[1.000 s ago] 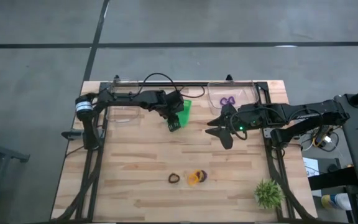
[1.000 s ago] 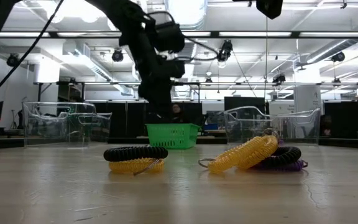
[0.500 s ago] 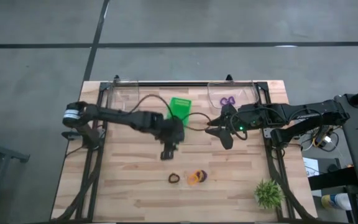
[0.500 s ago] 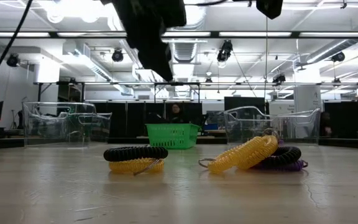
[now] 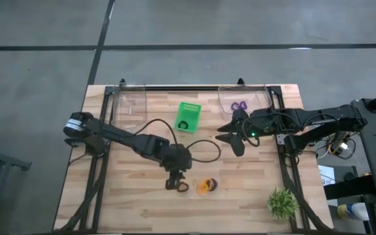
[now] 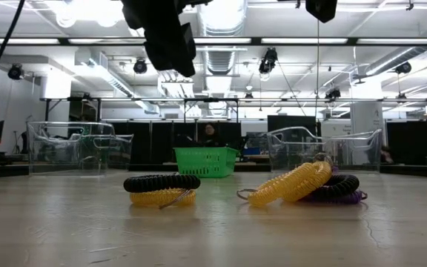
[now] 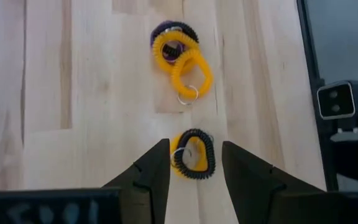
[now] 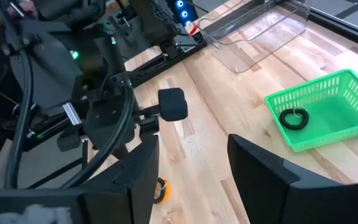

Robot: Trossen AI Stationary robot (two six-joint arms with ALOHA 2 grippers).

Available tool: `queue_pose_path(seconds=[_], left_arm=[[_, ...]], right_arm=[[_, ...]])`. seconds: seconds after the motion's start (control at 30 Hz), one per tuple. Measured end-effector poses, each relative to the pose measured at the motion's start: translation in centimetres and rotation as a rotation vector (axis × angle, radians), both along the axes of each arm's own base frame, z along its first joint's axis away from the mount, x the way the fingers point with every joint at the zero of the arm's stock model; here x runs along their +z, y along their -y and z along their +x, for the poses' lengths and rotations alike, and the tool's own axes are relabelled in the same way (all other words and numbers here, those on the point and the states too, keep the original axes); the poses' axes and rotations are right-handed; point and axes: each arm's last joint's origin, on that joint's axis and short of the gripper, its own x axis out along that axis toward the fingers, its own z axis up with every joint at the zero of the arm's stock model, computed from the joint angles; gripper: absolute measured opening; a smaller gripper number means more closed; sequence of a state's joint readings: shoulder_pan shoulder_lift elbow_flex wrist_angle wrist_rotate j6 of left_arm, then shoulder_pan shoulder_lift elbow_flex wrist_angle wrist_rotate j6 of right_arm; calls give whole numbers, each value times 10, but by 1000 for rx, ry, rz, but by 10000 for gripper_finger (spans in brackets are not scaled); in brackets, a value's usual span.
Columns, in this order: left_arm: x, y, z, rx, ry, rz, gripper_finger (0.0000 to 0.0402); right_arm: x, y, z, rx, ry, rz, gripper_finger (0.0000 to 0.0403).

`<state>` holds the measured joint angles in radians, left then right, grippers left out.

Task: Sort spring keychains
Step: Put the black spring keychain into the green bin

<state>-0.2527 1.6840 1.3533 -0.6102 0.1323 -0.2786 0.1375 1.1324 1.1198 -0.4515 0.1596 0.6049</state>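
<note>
My left gripper (image 7: 194,163) is open and hangs over a black coil lying on a yellow one (image 7: 193,155), its fingers on either side of them and above the table (image 5: 173,183). In the low view that pair (image 6: 161,182) rests flat on the wood. Beside it lies a pile of yellow, purple and black coils (image 5: 207,186) (image 6: 302,184). A green basket (image 5: 188,117) holds one black coil (image 8: 293,119). My right gripper (image 8: 191,168) waits open near the table's middle right (image 5: 226,134).
A clear bin at the far right (image 5: 243,101) holds purple coils (image 5: 239,106). Another clear bin (image 5: 129,104) stands at the far left. A spiky green plant (image 5: 282,202) sits at the near right corner. Bare wood lies to the near left.
My left arm has swung from the green basket at the far side toward the near edge and now stands over the black-and-yellow coil pair. The coils on the table have stayed where they were.
</note>
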Motion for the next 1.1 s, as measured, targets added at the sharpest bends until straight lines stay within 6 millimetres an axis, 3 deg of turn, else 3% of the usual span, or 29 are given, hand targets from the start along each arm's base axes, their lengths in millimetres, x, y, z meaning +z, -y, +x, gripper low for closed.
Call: queue_pose_path(seconds=[0.2,0.67,1.1], left_arm=[[-6,10,-2,34,7,-6,138],[-54,15,-15,105,-69,-11,138],[-95,22,-5,119,-159,-25,138]], right_arm=[[2,0,1,-4,24,11,185],[2,0,1,-5,23,15,185],[-2,0,1,-6,10,17,185]])
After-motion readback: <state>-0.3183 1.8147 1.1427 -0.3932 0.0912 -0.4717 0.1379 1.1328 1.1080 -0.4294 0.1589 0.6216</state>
